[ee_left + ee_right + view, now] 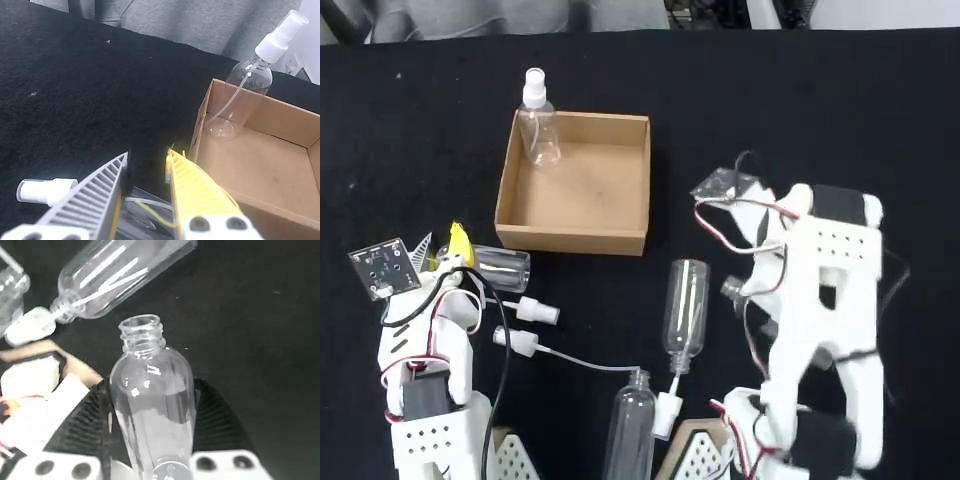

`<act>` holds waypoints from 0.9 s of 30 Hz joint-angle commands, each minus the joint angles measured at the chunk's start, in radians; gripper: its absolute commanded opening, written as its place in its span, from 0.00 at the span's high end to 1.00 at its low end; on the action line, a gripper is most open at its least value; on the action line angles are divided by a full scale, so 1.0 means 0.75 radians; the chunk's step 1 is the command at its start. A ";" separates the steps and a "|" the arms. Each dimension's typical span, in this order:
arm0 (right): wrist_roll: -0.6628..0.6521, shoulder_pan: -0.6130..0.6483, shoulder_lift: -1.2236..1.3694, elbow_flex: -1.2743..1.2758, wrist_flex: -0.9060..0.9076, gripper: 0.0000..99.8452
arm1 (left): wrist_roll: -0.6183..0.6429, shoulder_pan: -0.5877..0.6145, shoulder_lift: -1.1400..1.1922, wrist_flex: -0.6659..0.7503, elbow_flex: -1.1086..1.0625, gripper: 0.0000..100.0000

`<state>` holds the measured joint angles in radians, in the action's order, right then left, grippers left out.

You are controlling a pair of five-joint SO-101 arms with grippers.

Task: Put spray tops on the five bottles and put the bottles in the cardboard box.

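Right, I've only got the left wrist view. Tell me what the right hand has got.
Observer: The right hand is shut on a clear plastic bottle with a bare, open neck.
Operator: Count the bottles lying on the table.
Observer: Three lie on the black table: a far bottle by the front wall of the brown cardboard box, a middle bottle and a near bottle.
Operator: Locate the loose tops.
Observer: Two white spray tops lie beside the left arm. A third spray top lies by the middle bottle's neck.
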<state>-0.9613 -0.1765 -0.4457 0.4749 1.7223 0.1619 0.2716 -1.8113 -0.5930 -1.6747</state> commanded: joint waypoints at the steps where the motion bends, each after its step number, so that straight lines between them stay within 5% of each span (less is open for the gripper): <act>1: 0.108 0.080 -0.183 -0.079 0.047 0.95 | -0.012 0.011 -0.008 0.029 -0.034 0.88; 27: 0.800 0.784 -0.506 -0.089 -0.143 0.95 | -0.012 0.013 -0.006 0.029 -0.034 0.88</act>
<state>-0.4058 0.3422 -0.7894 0.4749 1.6671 0.1619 0.2716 -1.8113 -0.5930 -1.6747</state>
